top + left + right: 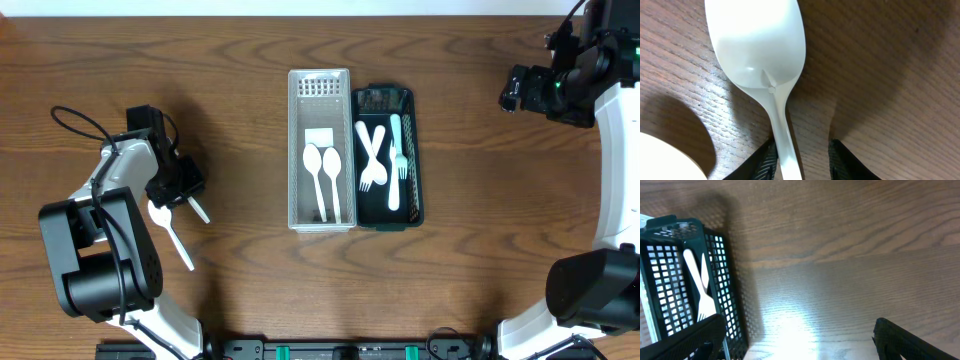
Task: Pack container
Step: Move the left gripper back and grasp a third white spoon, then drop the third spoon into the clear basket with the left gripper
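Left wrist: the left gripper (802,159) straddles the handle of a white plastic spoon (757,45) lying on the brown wooden table (890,75), one finger touching it, not yet clamped. The right gripper (800,341) gapes empty.

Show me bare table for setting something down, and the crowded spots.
Bare wood lies between the white slotted plastic tray and the left arm, and between the dark green mesh basket and the right arm. Crowded: both containers hold cutlery, and the left gripper straddles a white plastic spoon.

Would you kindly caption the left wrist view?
The left gripper straddles the handle of a white spoon on the table.
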